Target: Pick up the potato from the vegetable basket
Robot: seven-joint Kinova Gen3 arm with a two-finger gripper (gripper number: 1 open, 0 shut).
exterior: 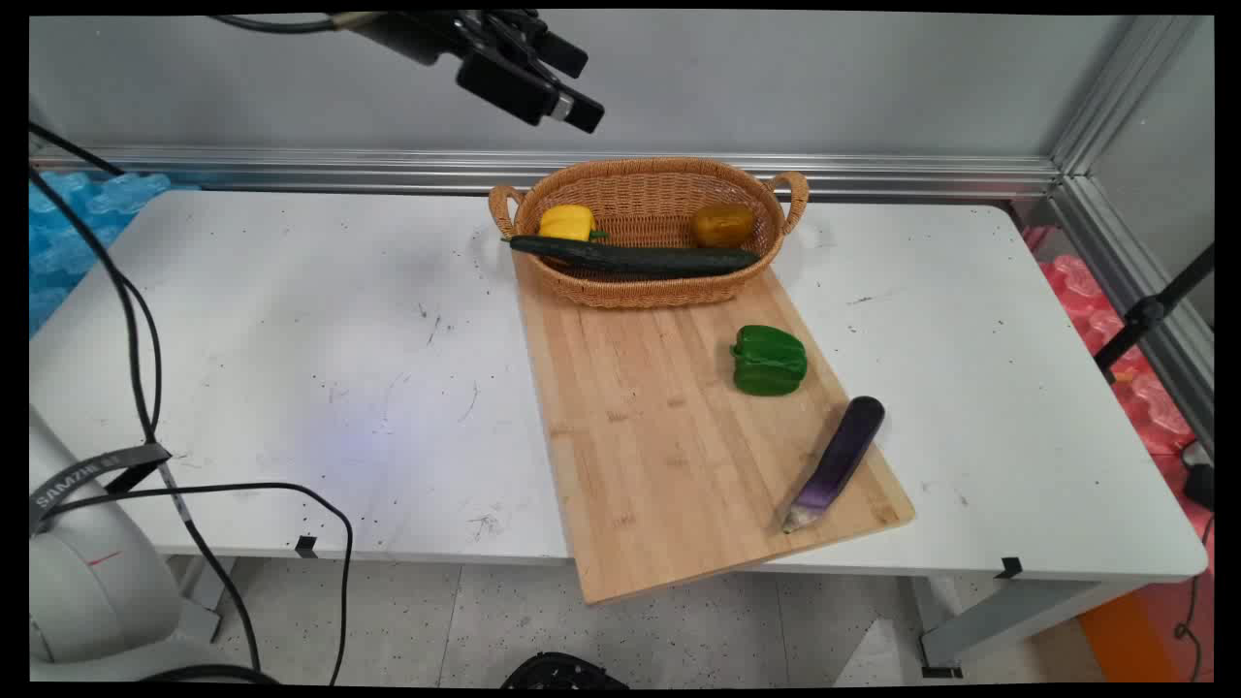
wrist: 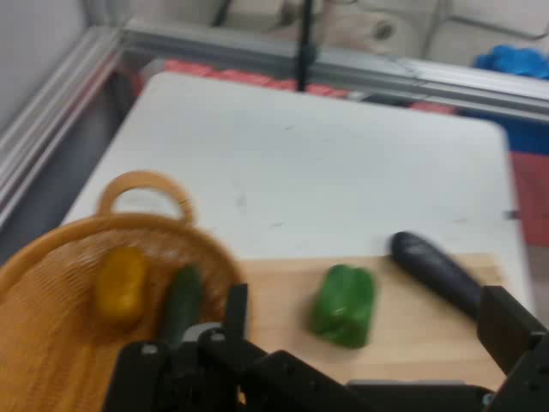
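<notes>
Hand view shows my fingers (wrist: pixel 235 311) spread wide with nothing between them, and my gripper (exterior: pixel 582 89) hangs high over the wicker basket (exterior: pixel 648 291), well clear of it. Nearest below lies the cucumber (exterior: pixel 635 258), stretched across the basket beside a yellow pepper (exterior: pixel 565 222). It looks stiff, smooth and probably slippery, best taken at mid-length.

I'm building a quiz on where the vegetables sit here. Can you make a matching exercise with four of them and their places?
Things:
1. cucumber
2. green pepper
3. eggplant
4. yellow pepper

Places:
A. near the cutting board's near right corner
B. inside the basket, left end
C. lying across the basket's front rim
D. on the board, between basket and eggplant

Pairs: 1-C, 2-D, 3-A, 4-B
</notes>
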